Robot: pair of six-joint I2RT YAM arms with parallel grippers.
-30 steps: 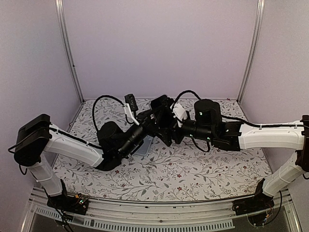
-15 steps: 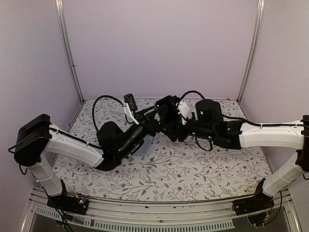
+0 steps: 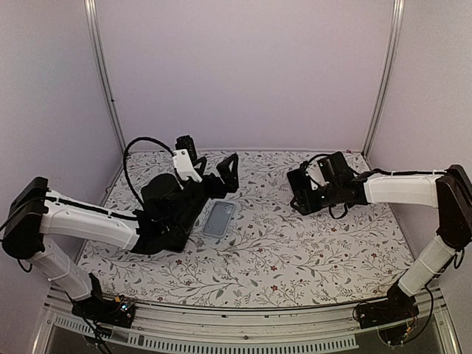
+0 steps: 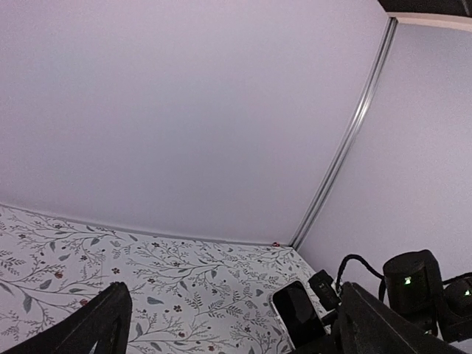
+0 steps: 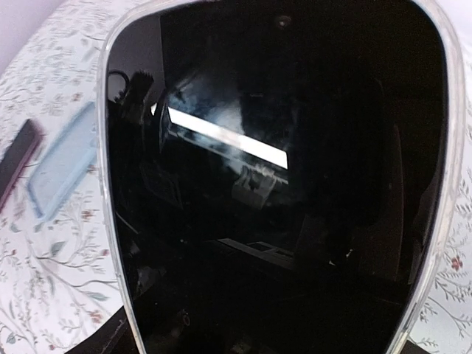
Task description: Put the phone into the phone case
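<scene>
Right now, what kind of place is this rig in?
Most likely a lab robot test cell, not a home or shop: blank lilac walls on aluminium frame posts, a floral cloth as work surface, and the left arm and right arm bolted to a metal rail at its near edge.

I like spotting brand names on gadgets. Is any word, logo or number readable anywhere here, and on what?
None can be read. The phone shows a black screen with only reflections; the phone case looks unmarked; the table cover bears only a floral print.
</scene>
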